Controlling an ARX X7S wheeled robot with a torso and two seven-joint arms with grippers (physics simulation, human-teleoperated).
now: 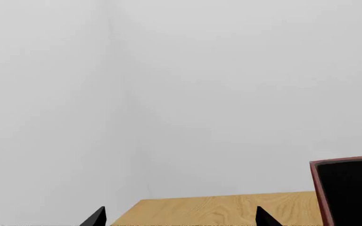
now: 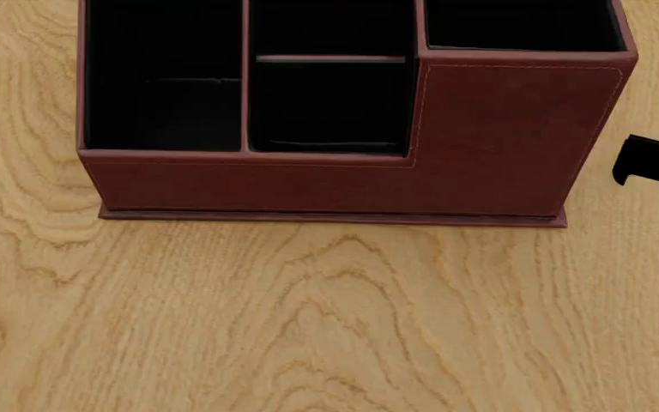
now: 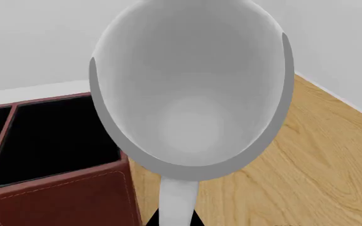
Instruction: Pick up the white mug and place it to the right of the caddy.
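A: Start at the right gripper (image 3: 177,221). What do the fingers show?

B: Almost nothing. In the right wrist view only small dark slivers sit at the bottom edge, either side of a pale strip that runs down from the white mug (image 3: 190,94). The mug fills the centre and top of that picture, its open mouth facing the camera, so I look straight into the glossy bowl. How wide the fingers stand I cannot tell; the mug hides them. It sits so close in front of the camera that it looks held, but the contact itself is out of sight.

A: And around the mug?

B: At the lower left of that picture is a corner of the caddy (image 3: 55,193), with its reddish-brown stitched wall and black lining. The wooden table (image 3: 307,160) runs along the right side, so the mug hangs beside that corner, above the wood.

A: The left gripper (image 1: 181,219)?

B: Two black fingertips (image 1: 96,217) poke up from the bottom edge of the left wrist view, well apart, nothing between them but the far table edge and pale wall. The caddy's dark panel shows at the lower right.

A: The head view?

B: The caddy fills the upper half, taller section at the right. A black piece of arm juts in from the right edge, just beside it. The mug is not visible there.
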